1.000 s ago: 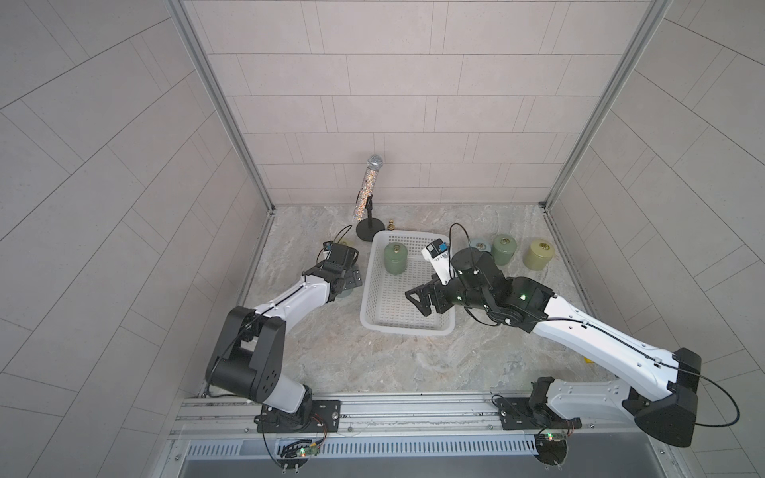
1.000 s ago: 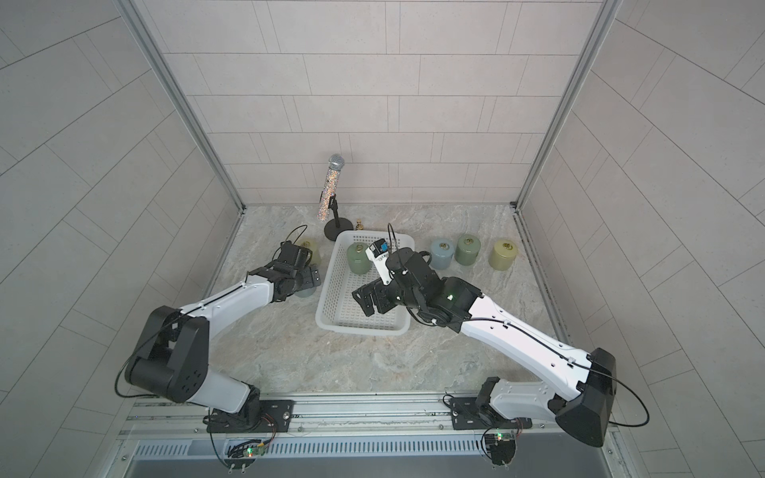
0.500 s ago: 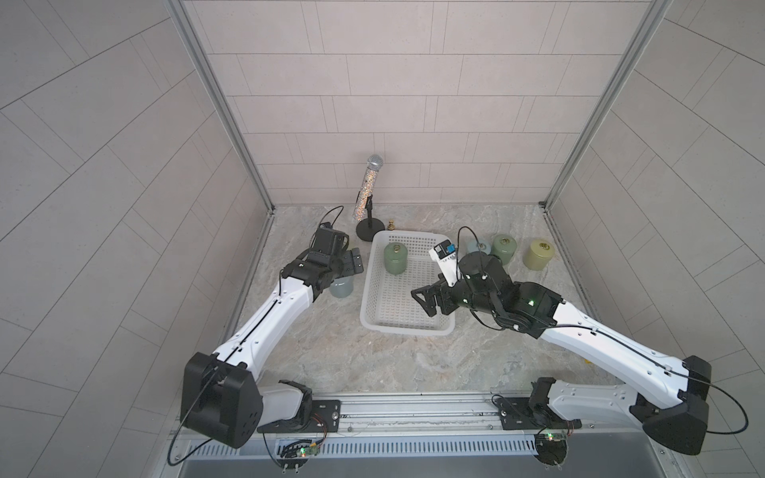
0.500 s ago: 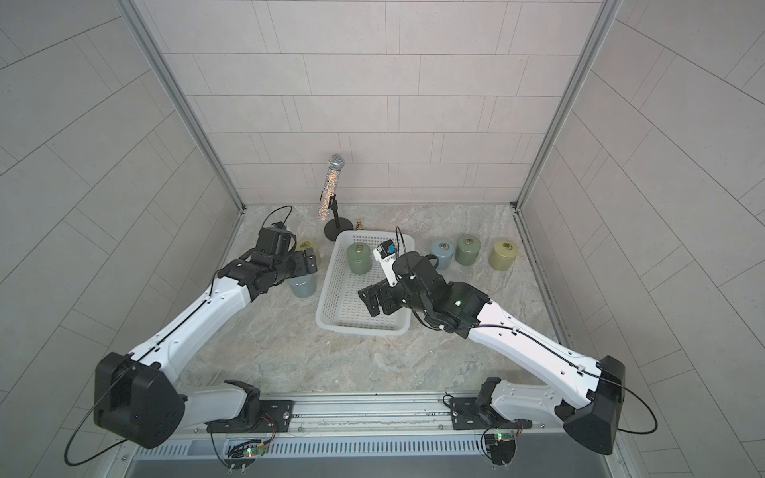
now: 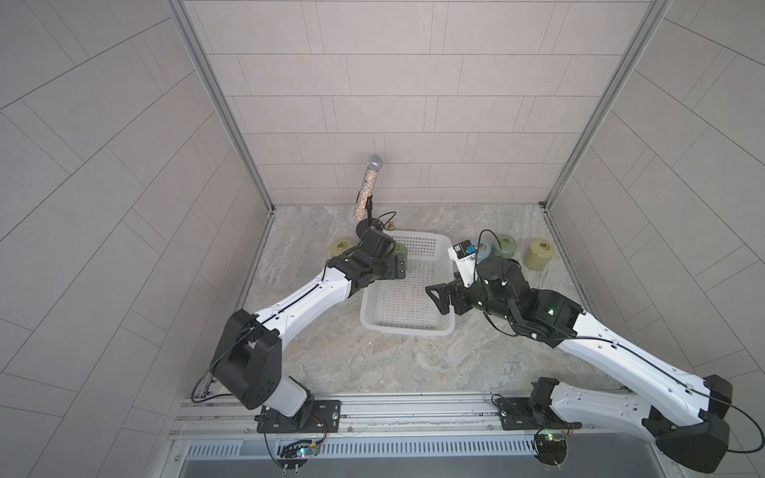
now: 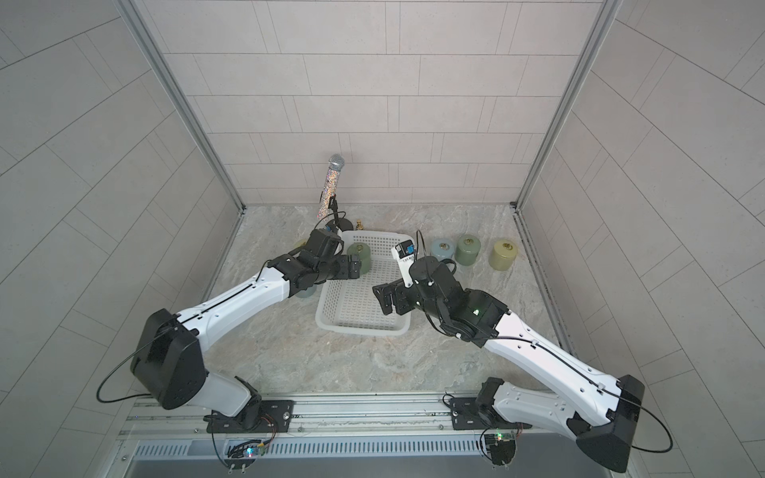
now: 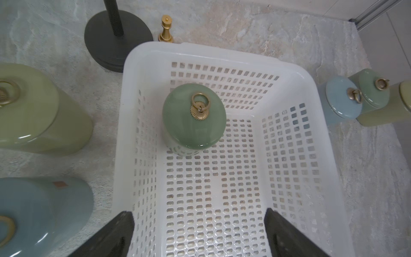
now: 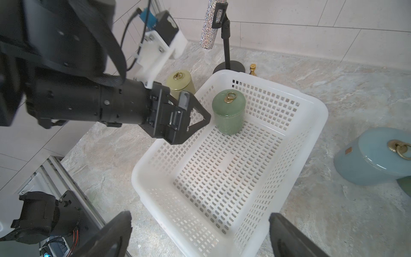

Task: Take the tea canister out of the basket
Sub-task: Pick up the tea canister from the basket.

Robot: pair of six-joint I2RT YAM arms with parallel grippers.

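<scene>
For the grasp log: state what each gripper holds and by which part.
Nothing. Left gripper and right gripper are open, empty; the green canister stands untouched in the basket.

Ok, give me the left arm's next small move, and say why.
Probably ease the left end effector forward and down around the green tea canister: its jaws stand open and empty, and the canister stands upright in the basket, ahead of them.

The white-shelled, black-jointed left arm (image 5: 302, 296) and right arm (image 5: 612, 351), trailing looping black cables (image 8: 114, 47), end in the matte black wedge-fingered left gripper (image 7: 198, 211) and right gripper (image 8: 200, 213).
</scene>
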